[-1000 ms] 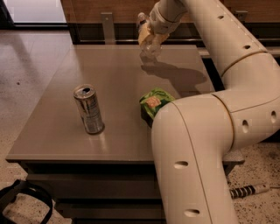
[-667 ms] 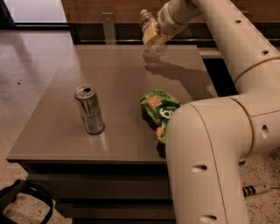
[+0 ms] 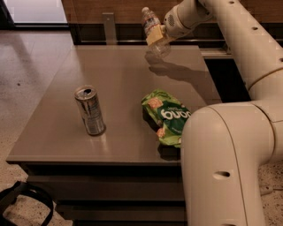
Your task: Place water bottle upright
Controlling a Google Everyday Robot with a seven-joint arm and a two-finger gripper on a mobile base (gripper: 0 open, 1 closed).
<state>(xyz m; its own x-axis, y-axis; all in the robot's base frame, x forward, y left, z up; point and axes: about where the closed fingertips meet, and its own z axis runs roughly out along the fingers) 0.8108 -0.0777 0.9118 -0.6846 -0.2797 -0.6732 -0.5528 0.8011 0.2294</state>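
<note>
camera view: hand (image 3: 155,36) around tilted water bottle (image 3: 150,20), table's (image 3: 110,88) far side

Colours on my feed:
Yellowish-padded cream gripper (image 3: 157,36) at the grey-brown table (image 3: 119,75)'s far edge clamps the clear, white-capped water bottle (image 3: 150,20); silver can (image 3: 90,110), green white-lettered snack bag (image 3: 166,115).

site: office lounge | cues: terrazzo floor (image 3: 31,66), low table (image 3: 110,84) | end effector (image 3: 156,37): holds water bottle (image 3: 150,19) above it

Grey table (image 3: 119,88), speckled stone floor (image 3: 26,66), wooden back wall (image 3: 110,6), bright patch (image 3: 35,9) top left
</note>
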